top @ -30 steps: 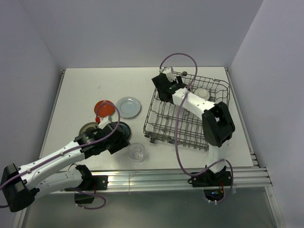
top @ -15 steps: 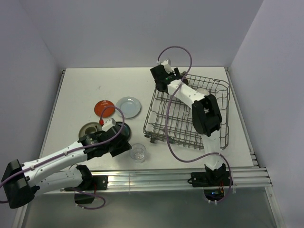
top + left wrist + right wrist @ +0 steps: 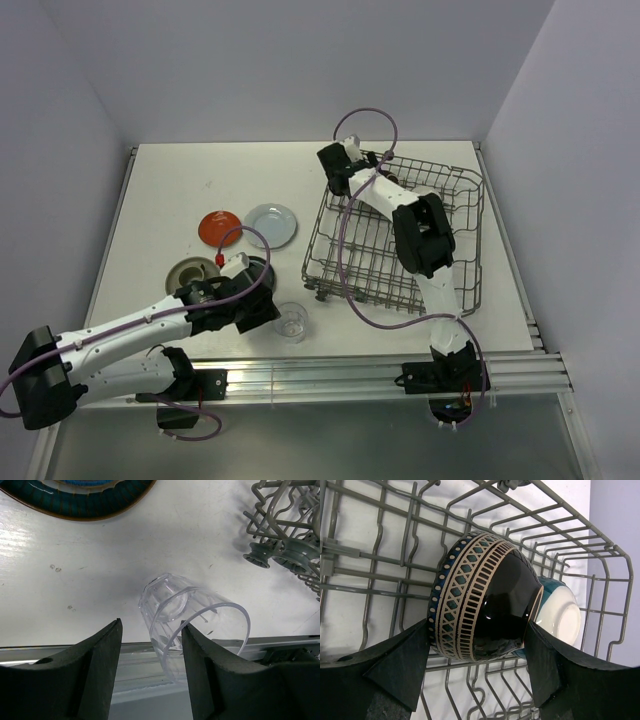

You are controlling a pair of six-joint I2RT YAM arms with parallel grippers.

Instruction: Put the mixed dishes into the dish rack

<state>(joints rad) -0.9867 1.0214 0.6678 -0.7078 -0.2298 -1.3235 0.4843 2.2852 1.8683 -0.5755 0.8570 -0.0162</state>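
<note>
The clear glass cup (image 3: 290, 322) stands near the table's front edge. In the left wrist view the cup (image 3: 180, 612) is just ahead of my open left gripper (image 3: 151, 630), offset toward its right finger (image 3: 210, 675). My left gripper (image 3: 262, 312) sits just left of the cup. My right gripper (image 3: 340, 170) is over the far left corner of the dish rack (image 3: 455, 285). It is closed on a dark brown patterned bowl (image 3: 485, 610), which lies on its side on the rack wires (image 3: 380, 560) between the fingers, and the cream/teal bowl (image 3: 562, 617) is behind it.
A red-orange plate (image 3: 219, 226), a pale blue plate (image 3: 270, 224) and a grey-beige plate (image 3: 187, 272) lie left of the rack. The dark teal plate (image 3: 75, 500) lies just beyond the cup. The rack's near corner (image 3: 285, 535) is right of the cup. A metal rail (image 3: 330, 372) runs along the front edge.
My left gripper has moved right and nearer, from over the dark teal plate to beside the cup. My right gripper has drawn back toward the rack's far left corner.
</note>
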